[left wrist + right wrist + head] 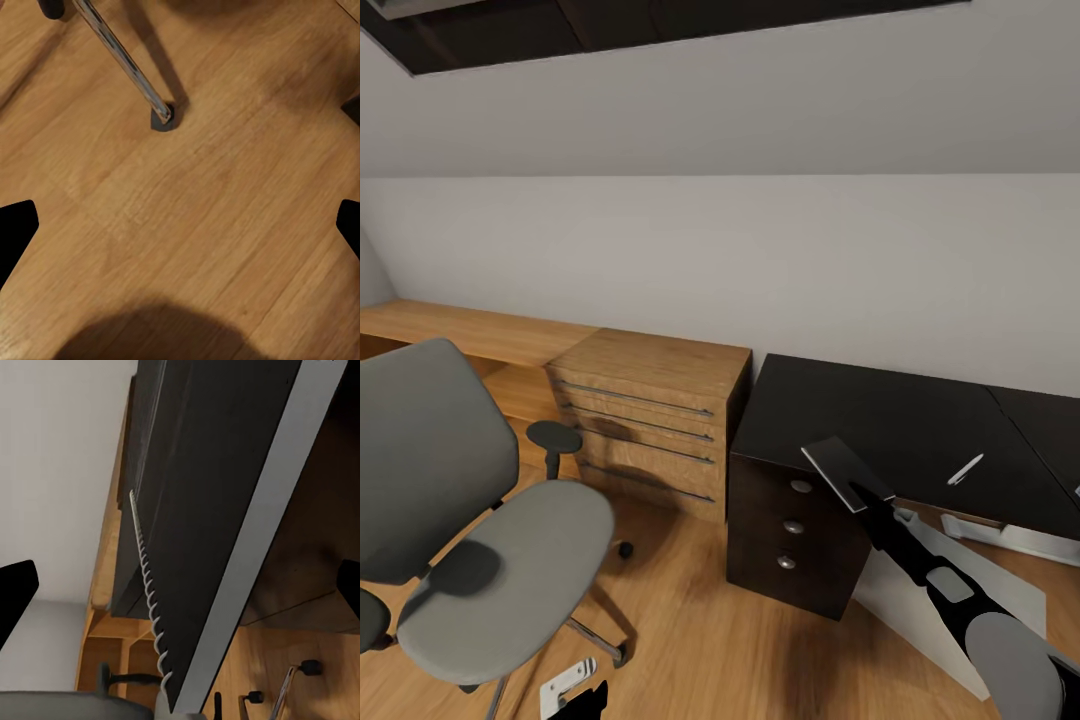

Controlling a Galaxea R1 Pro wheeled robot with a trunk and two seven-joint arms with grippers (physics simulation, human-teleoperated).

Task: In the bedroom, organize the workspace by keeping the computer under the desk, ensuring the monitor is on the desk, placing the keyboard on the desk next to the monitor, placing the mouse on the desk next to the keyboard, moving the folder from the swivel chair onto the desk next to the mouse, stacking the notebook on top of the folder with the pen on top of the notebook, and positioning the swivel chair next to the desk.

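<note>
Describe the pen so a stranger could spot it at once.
Find the glossy black desk against the white wall, right of the light-wood drawer chest. On its top, toward the right end, lies the pen: a thin white-silver stick, the sole pale thing lying on that dark surface.

Glossy black desk (880, 420) with silver knobs, grey swivel chair (500, 560), light-wood drawer chest (650, 420), white-silver pen (965, 469), dark grey notebook (847, 472), warm wood-grain floor (225, 225).
</note>
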